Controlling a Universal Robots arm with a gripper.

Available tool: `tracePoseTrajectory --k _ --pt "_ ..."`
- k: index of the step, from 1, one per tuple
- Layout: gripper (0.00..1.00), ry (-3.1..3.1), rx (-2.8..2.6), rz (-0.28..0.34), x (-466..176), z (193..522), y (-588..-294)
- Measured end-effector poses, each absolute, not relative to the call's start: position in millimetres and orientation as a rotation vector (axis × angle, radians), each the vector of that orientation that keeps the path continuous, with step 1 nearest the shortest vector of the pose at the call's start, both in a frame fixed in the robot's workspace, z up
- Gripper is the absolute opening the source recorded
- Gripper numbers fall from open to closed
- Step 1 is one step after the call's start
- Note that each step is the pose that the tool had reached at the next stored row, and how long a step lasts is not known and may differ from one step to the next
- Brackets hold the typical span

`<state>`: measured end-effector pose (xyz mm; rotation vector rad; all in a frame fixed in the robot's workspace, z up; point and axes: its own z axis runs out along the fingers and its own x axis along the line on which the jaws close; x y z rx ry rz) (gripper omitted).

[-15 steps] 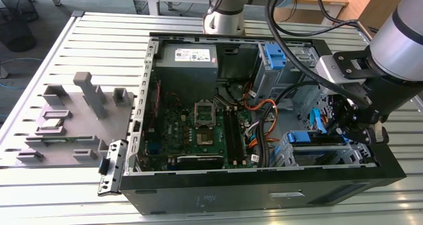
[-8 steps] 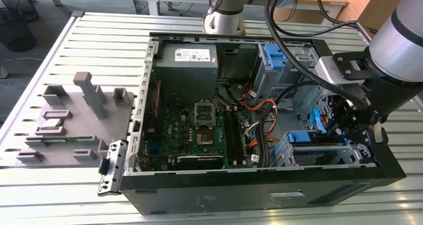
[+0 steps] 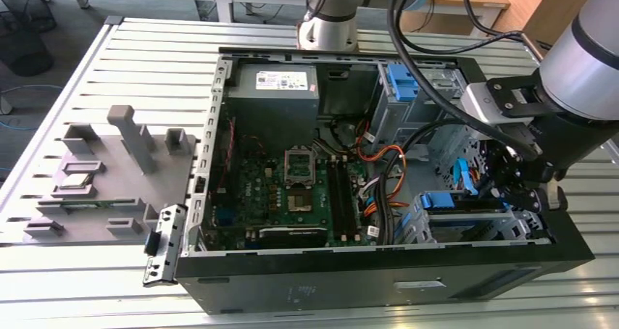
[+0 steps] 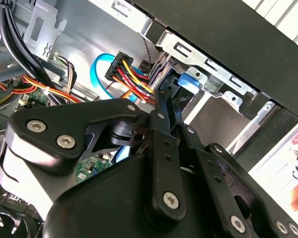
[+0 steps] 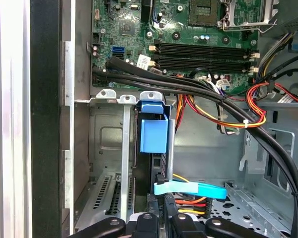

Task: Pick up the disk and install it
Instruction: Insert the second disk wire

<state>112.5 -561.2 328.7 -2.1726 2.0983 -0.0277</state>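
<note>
My gripper (image 5: 161,218) clamps the disk (image 5: 154,134) edge-on inside the drive cage (image 5: 109,144); it's stiff, weighty, best held by its flat sides.

A green motherboard (image 3: 290,180) is seen inside the black computer case (image 3: 387,271), which stands on a pale grey slatted table (image 3: 145,61). A blue bracket (image 5: 154,134) is framed by silver metal bay walls (image 5: 109,144), and red, yellow and orange wires (image 5: 228,116) are crossed by black cables (image 5: 188,89). The gripper (image 4: 164,99) is finished in black with silver screw heads.
</note>
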Motion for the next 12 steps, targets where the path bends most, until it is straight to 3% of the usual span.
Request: tracePoseTrajectory --k 7,9,12 --pt "0.17 2.098 -2.172 -0.026 112.5 327.9 -561.2" --pt "0.25 2.098 -2.172 -0.027 112.5 328.3 -561.2" --pt "0.25 2.098 -2.172 -0.028 112.5 328.5 -561.2"
